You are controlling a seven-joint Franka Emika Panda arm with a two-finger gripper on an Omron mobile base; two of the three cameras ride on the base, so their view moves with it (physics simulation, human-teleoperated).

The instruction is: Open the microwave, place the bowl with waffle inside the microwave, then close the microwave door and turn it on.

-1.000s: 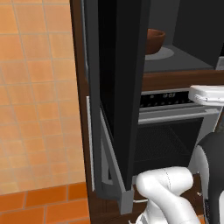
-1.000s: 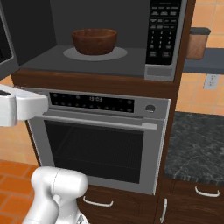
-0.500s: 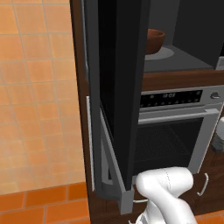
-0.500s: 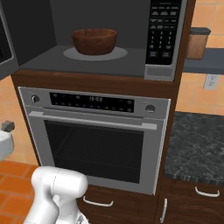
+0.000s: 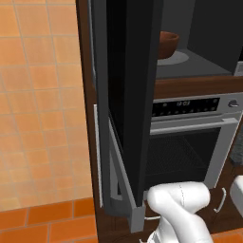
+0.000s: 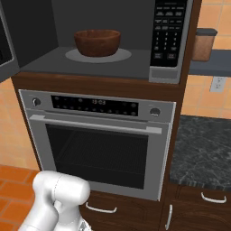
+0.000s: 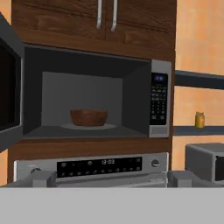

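The microwave [image 6: 168, 40] stands open above the oven, its dark cavity facing me. Inside, the reddish-brown bowl [image 6: 97, 42] sits on the round grey turntable [image 6: 124, 55]; what is in it is hidden by its rim. The bowl [image 5: 167, 45] also peeks out behind the swung-out microwave door [image 5: 128, 95], a tall black panel seen edge-on. In the hand view the bowl [image 7: 89, 117] is centred in the cavity and the door [image 7: 8, 92] stands at the left. My gripper [image 7: 111, 179] is open and holds nothing, well back from the microwave, with its fingertips [image 7: 41, 178] wide apart.
Below the microwave is an oven [image 6: 97, 149] with a display strip and bar handle. A dark stone counter [image 6: 203, 149] lies to the right, with a jar [image 6: 202, 45] on a shelf above it. A grey appliance [image 7: 205, 159] stands on that counter.
The white hand, which was level with the oven's display, has dropped and pulled back out of the right base view. The bowl and the door have not moved.
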